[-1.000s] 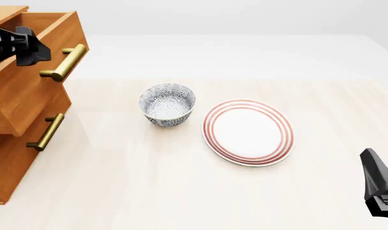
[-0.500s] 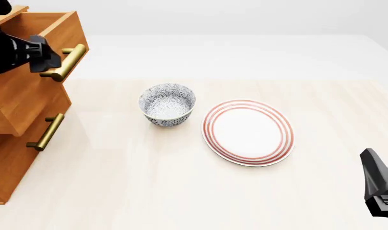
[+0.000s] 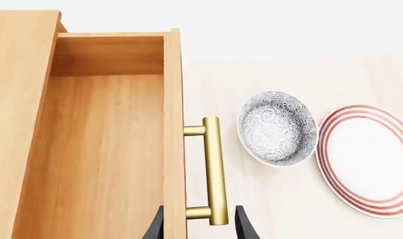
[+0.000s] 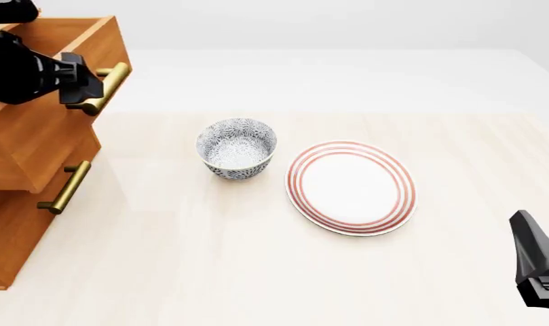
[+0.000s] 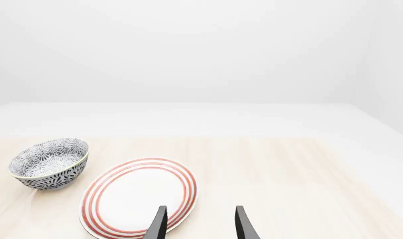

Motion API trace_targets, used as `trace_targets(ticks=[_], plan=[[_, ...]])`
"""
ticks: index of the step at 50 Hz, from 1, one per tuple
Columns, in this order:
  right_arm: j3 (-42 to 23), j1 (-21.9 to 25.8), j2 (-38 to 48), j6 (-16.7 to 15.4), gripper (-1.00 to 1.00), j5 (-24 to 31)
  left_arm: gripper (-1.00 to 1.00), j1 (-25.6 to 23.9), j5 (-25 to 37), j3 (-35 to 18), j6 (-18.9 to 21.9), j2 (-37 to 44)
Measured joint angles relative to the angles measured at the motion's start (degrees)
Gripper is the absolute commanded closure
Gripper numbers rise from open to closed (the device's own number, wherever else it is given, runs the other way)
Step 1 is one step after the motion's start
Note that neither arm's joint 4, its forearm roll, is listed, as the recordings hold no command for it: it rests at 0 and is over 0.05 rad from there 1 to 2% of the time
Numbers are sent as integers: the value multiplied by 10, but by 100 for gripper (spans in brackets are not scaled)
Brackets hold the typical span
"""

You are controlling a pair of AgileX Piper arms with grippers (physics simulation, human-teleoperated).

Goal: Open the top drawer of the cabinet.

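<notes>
top drawer (image 4: 48,102) pulled out past the cabinet (image 4: 11,231) front, left gripper (image 3: 198,226) at its handle (image 3: 213,169).

drawer sits at the table's (image 4: 256,272) left edge, box interior bare orange-brown wood (wrist view looks straight into it). left fingers spread, straddling the near end of the brass bar; contact can't be confirmed. lower drawer handle (image 4: 64,187) sits flush below. bowl (image 4: 237,147) and red-ringed plate (image 4: 351,187) lie just beside each other mid-table, well apart from the drawer front. right gripper (image 5: 198,224) near the right edge over bare table, fingers apart, holding nothing.
</notes>
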Motion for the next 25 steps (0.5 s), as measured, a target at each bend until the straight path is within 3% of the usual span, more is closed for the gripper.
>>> trace_targets(ticks=[25], plan=[[0,0,0,0,-100,0,-100,-45,5,-5,-19,2]])
